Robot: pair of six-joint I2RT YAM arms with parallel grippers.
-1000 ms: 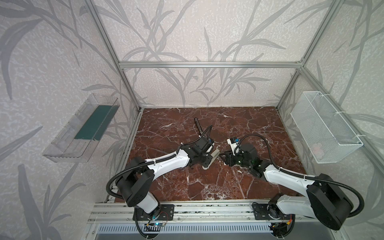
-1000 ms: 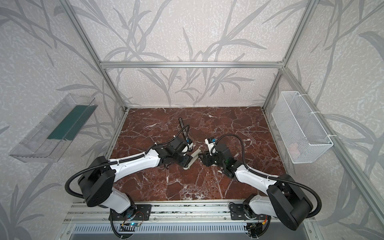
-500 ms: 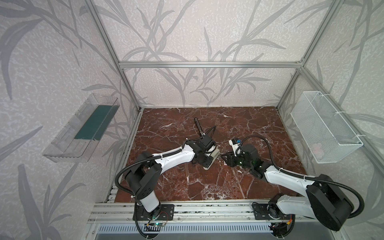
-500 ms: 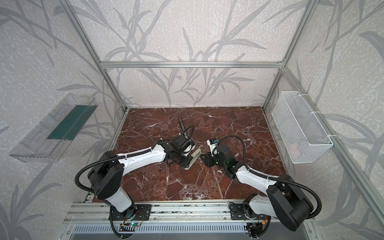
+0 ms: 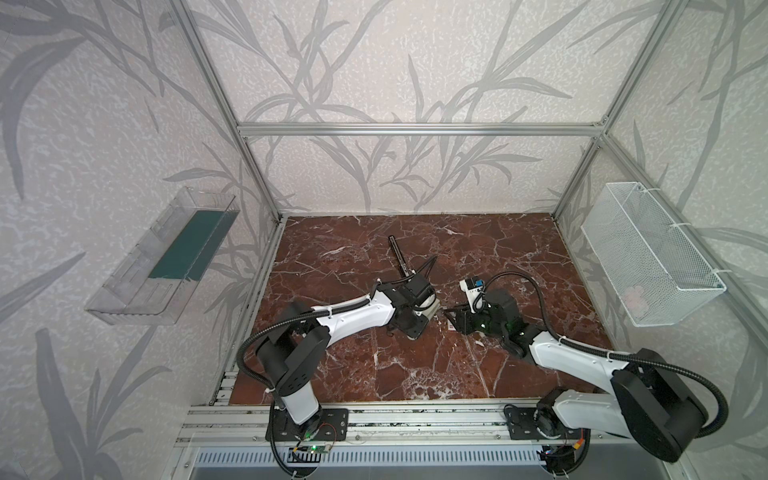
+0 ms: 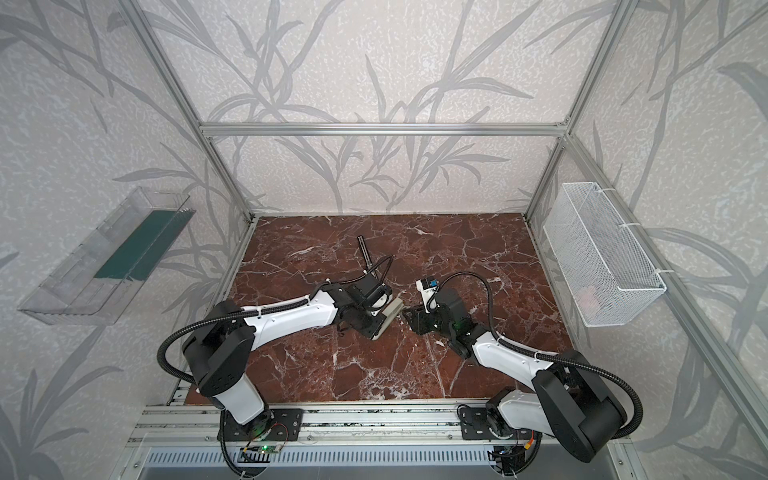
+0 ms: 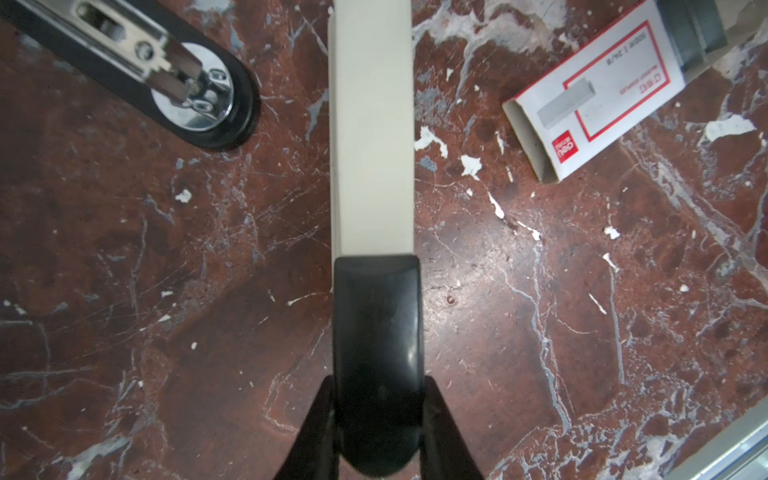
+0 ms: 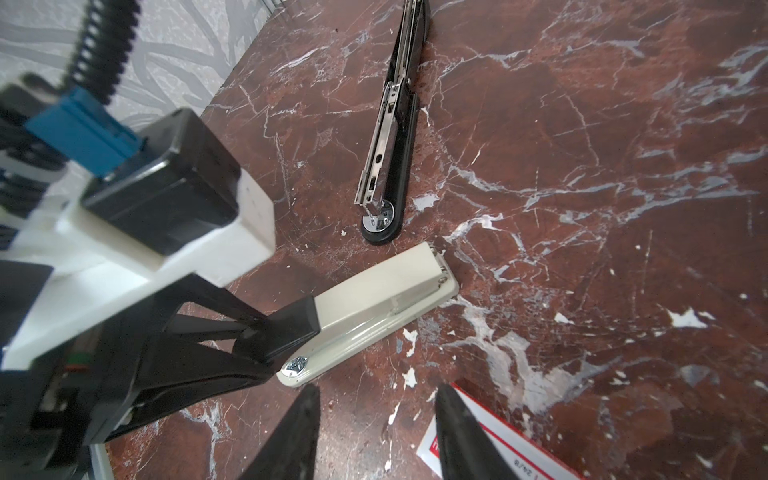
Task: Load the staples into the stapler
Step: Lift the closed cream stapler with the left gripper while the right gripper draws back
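Note:
A cream stapler (image 8: 382, 299) with a black front end lies on the marble floor at mid-table; it also shows as the cream stapler (image 5: 430, 309). My left gripper (image 7: 378, 415) is shut on that black end, one finger on each side. Farther back lies a black stapler (image 8: 395, 137), folded open with its chrome magazine showing. The white, red-printed staple box (image 7: 594, 91) lies flat beside the cream stapler. The staples themselves are hidden. My right gripper (image 8: 378, 392) hovers open just short of the cream stapler, one finger over the corner of the staple box (image 8: 498, 440).
A white wire basket (image 5: 648, 257) hangs on the right wall. A clear plastic tray (image 5: 166, 257) with a green liner hangs on the left wall. Aluminium frame posts stand at the back corners, and the rail (image 5: 415, 419) carrying both arm bases runs along the front.
My left gripper has closed onto the cream stapler's black end, and the left arm's elbow has swung in toward the middle. The right arm has hardly moved.

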